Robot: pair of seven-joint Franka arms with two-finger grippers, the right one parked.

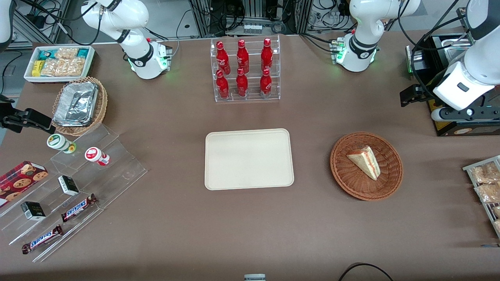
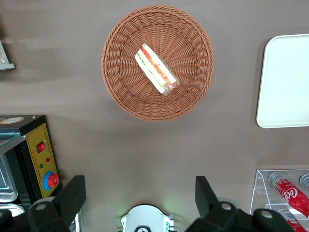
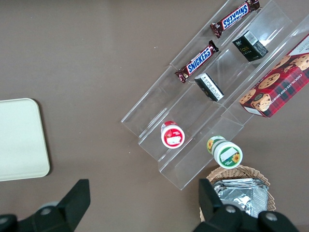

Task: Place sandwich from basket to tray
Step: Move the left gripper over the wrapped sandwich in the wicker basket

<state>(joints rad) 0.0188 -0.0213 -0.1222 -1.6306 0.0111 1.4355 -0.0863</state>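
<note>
The sandwich (image 1: pixel 365 160) is a pale bread wedge with red and green filling. It lies in the round reddish-brown wicker basket (image 1: pixel 347 177), toward the working arm's end of the table. The cream tray (image 1: pixel 249 159) lies flat and empty at the table's middle, beside the basket. My left gripper (image 1: pixel 412 95) hangs high over the table, farther from the front camera than the basket and apart from it. In the left wrist view the gripper (image 2: pixel 140 198) is open and holds nothing, with the sandwich (image 2: pixel 157 70), basket (image 2: pixel 120 89) and a tray corner (image 2: pixel 285 82) below.
A clear rack of red bottles (image 1: pixel 245 70) stands farther from the front camera than the tray. A black box with a yellow panel (image 1: pixel 449 127) sits under my arm. Snack packets (image 1: pixel 486 183) lie at the working arm's end. A clear stepped stand with candy (image 1: pixel 78 183) lies toward the parked arm's end.
</note>
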